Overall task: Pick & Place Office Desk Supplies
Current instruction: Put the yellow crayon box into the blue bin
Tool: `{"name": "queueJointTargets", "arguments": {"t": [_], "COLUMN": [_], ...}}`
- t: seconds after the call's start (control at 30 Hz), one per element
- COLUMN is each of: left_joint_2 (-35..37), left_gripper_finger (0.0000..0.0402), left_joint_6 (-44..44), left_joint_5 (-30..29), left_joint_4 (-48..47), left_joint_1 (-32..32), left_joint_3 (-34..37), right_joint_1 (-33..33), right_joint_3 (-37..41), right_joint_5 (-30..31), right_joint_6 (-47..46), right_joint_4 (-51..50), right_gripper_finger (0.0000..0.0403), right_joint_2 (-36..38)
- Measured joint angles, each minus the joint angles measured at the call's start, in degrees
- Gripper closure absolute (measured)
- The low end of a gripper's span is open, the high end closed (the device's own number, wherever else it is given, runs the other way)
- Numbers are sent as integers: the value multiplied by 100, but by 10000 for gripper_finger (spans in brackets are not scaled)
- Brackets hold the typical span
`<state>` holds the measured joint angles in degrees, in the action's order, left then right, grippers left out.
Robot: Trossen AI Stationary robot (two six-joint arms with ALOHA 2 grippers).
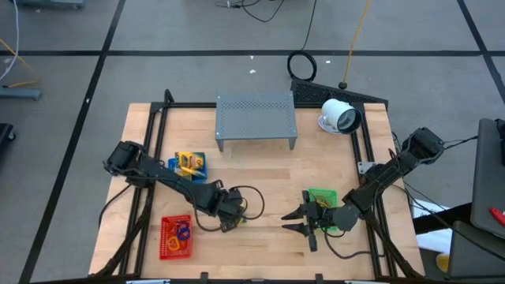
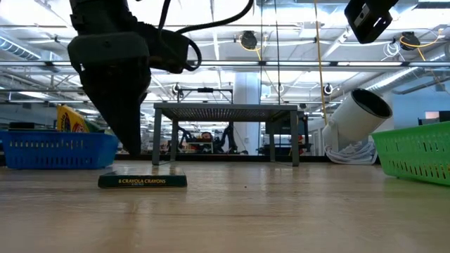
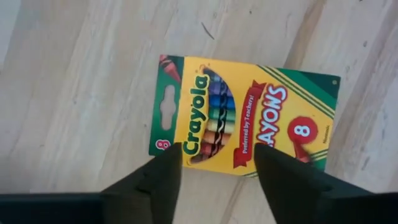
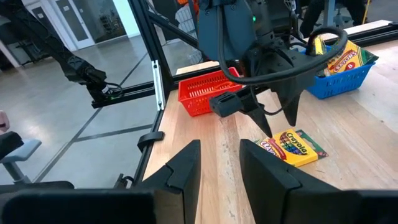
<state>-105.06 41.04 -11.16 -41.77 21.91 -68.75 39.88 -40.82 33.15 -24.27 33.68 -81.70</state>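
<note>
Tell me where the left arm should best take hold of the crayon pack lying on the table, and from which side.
From straight above, closing across the pack's short width. The crayon pack lies flat on the wood, face up, too thin to take from the side. The left gripper already hovers over it, jaws open but not yet wide enough to straddle its long edges near the middle, which is likely the steadiest hold.

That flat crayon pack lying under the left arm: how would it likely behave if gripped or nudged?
The crayon pack lies flat on the table, so it should slide rather than roll or tip. Its thin card box looks fairly stiff and light. The left tool, open above it, probably needs its edges; the glossy faces may slip.
</note>
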Motion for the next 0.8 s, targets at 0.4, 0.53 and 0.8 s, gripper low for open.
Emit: {"name": "queueJointTargets", "arguments": {"t": [0.4,0.53,0.8], "left_joint_2": [630,1258,2003], "left_gripper_finger": [151,166,183], "left_joint_6": [170,232,28], "left_joint_5": [-1739,-2556,-3202], "left_joint_4": [13,55,595], "left_joint_1": [513,857,1428], "left_joint_3": [2,2,0], "right_joint_1": [-4,-16,-188], "right_joint_3": [0,0,0], "right_joint_5": [4,4,4], "right_joint_6": [137,159,171], "right_joint_4": [-21,-25,-27], "right_gripper_finger": [303,303,303], "right_joint_2": [0,0,1]}}
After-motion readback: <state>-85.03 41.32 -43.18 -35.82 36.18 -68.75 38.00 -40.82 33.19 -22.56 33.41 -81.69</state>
